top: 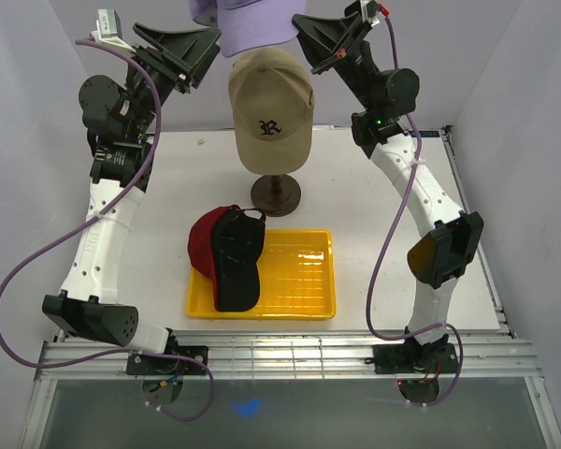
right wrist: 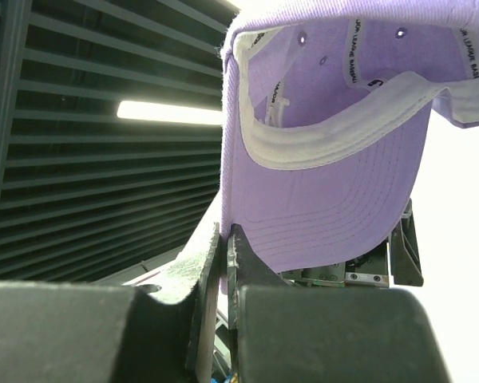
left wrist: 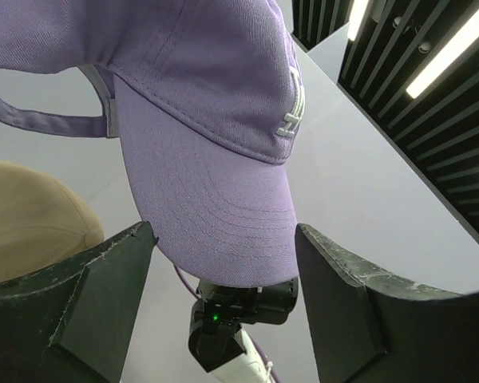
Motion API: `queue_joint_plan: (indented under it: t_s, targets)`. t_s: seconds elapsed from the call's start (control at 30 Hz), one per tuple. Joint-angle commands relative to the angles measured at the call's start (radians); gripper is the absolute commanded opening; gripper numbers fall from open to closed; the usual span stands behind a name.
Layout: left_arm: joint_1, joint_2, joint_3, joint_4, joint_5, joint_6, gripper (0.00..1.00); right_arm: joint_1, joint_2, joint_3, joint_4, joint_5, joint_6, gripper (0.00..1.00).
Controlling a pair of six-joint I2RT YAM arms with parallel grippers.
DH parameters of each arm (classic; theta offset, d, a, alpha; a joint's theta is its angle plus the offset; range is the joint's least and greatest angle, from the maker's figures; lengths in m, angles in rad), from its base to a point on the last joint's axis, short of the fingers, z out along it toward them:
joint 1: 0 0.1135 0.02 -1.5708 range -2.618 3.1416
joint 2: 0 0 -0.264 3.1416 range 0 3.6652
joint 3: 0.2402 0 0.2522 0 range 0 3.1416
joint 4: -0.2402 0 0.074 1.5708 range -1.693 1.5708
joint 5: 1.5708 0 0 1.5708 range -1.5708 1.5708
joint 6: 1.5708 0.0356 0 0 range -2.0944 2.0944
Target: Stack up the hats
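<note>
1. The right gripper (right wrist: pixel 223 254) is pinched tight on the brim edge of the lavender hat (top: pixel 252 23). It holds that hat high in the air.
2. The left gripper (left wrist: pixel 223 239) has its fingers wide apart. The lavender brim hangs down between them. I cannot tell if it touches them.
3. The tan hat (top: pixel 271 105) sits on top of a stand (top: pixel 276 195). It is below the lavender hat and a little nearer to the arms. So I think the lavender hat must go down and a bit forward to land on it.
4. The tan brim points toward the arms. The lavender brim seems to tip downward, but the top view cuts off most of that hat.
5. Both arms reach about as close to the tan hat. Only the right one has a hat.
6. Count: three hats, lavender, tan, and red-and-black. The red-and-black hat (top: pixel 237 267) lies at the left end of the one yellow tray (top: pixel 304 281). There is one stand.
</note>
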Motion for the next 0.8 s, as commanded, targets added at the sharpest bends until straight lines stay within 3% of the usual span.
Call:
queue_joint_plan:
  t_s: [0.0,0.77]
  targets:
    - [0.004,-0.018,-0.011,-0.006,0.033,0.004,0.82,-0.001,-0.060,0.011,0.089,0.005,0.021,0.08]
    - [0.004,-0.010,-0.036,0.000,0.036,0.002,0.82,-0.018,-0.055,0.040,0.081,-0.013,0.024,0.08]
